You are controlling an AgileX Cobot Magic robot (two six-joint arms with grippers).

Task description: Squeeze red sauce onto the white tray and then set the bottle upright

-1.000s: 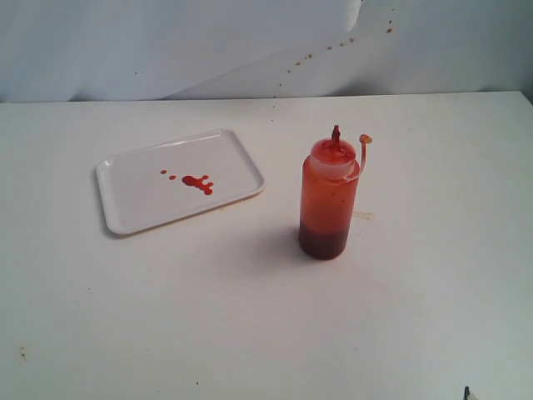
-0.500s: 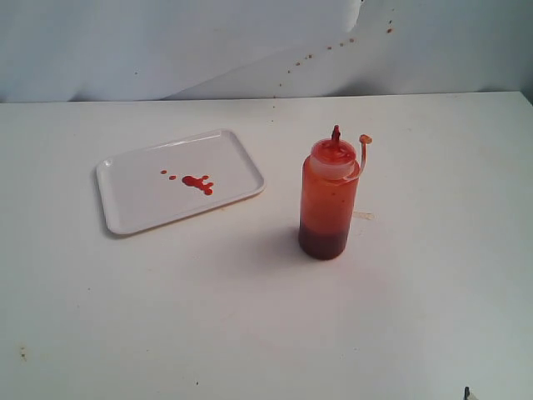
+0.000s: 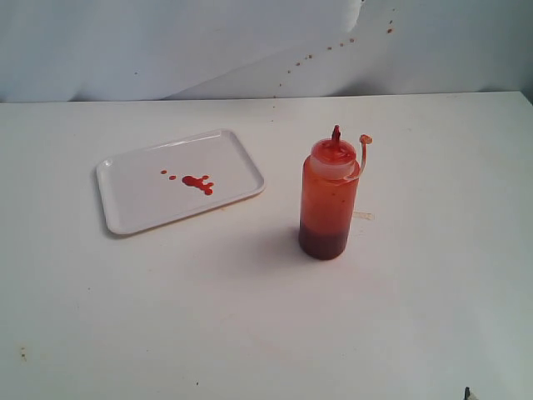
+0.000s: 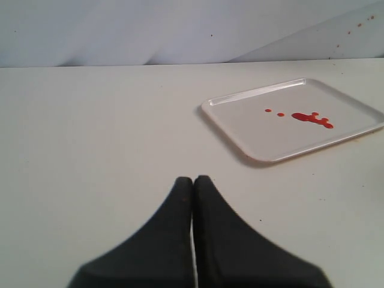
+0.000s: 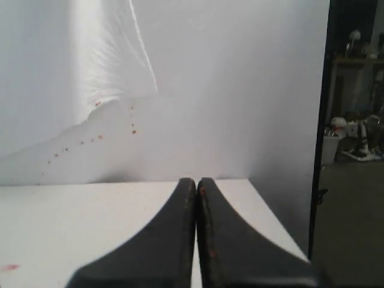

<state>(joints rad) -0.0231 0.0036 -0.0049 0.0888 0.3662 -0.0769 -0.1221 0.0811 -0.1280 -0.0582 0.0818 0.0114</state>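
Standing upright right of the white tray [image 3: 133,204], bottle [image 3: 328,200] looks nearer the right pincer [image 5: 196,181] than the left pincer [image 4: 193,180]; both clenched empty, neither touching it.

white tray [image 3: 133,208] 1 | bottle [image 3: 328,200] 1 | red sauce [image 3: 197,182]: 2 small drops, 1 larger blob | table [image 3: 250,333] 1

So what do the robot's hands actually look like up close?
The left gripper and right gripper look alike. Each is a pair of matte black fingers, broad at the base and curving in to narrow, rounded tips. No cables, labels or markings show in these views.
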